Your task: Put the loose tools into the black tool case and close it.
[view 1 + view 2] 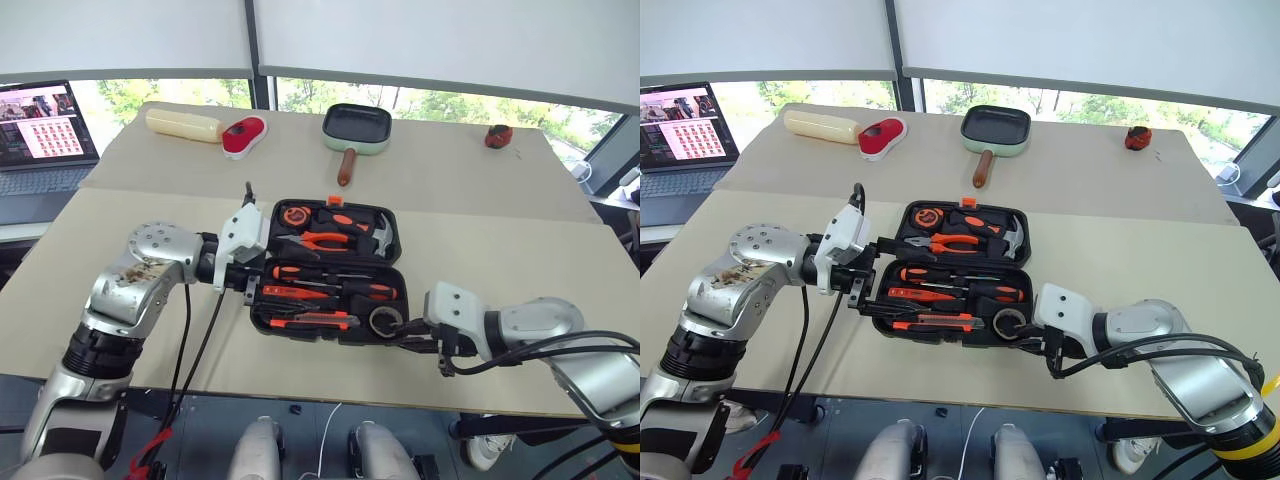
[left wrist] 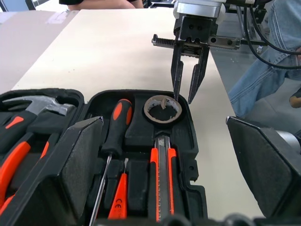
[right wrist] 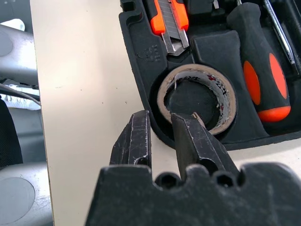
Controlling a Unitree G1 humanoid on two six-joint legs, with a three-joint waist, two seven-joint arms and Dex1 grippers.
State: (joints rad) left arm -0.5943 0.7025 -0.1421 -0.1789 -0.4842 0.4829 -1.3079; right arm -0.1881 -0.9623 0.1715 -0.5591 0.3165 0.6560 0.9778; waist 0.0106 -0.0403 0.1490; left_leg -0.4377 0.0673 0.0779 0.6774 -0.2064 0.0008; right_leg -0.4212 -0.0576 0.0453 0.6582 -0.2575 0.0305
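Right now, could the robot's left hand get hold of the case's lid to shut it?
Probably yes. The left hand sits open at the near-left side of the open case, with nothing between it and the lid. The right hand is at the tape roll in the opposite corner.

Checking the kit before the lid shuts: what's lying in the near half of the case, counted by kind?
Screwdrivers: 3
Knife: 1
Tape roll: 1
Total: 5
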